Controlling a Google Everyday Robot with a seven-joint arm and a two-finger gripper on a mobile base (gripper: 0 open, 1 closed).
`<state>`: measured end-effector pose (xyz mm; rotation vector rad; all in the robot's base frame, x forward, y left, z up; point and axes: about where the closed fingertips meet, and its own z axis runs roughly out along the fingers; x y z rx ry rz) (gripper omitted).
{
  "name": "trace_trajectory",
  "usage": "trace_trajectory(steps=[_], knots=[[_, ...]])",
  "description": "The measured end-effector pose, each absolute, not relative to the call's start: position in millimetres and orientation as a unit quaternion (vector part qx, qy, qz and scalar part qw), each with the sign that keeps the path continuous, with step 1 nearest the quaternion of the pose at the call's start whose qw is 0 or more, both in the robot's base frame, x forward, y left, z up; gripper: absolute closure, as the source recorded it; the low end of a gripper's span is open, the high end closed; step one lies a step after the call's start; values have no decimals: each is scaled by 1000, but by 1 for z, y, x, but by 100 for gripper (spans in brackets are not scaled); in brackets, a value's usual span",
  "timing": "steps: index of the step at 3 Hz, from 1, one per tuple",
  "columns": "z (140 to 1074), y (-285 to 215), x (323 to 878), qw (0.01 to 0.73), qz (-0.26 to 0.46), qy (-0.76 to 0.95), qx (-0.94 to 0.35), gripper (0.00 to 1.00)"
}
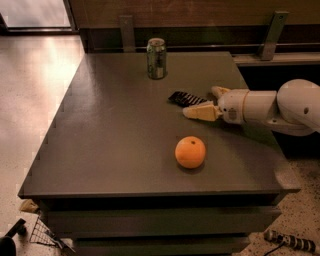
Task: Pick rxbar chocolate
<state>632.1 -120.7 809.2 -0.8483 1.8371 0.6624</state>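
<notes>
Fingers (200,112) of the gripper (207,101) stand spread and empty, right of the can (156,58) and nearer me, seemingly flanking one end of the bar (186,98). It lies flat on the table (100,125). If they close too high, I reckon, they would skid it toward the can.

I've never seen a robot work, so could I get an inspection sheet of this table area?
Surface: dark grey tabletop, bearing three things.
Job's things: flat black wrapped bar with pale stripes, lying flat on the tabletop.
Clutter: green drink can upright at back; round orange fruit near front.
Gripper: cream two-finger gripper, open, at the bar's right end.
Cables: striped cable-like thing on floor, lower right.
Surroundings: pale floor, wooden wall behind.
</notes>
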Motion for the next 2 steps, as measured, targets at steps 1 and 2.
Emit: trace_trajectory(steps=[1,2], knots=[[810,-121,632,485,272,755,-349,62],[812,-121,632,485,272,755,-349,84]])
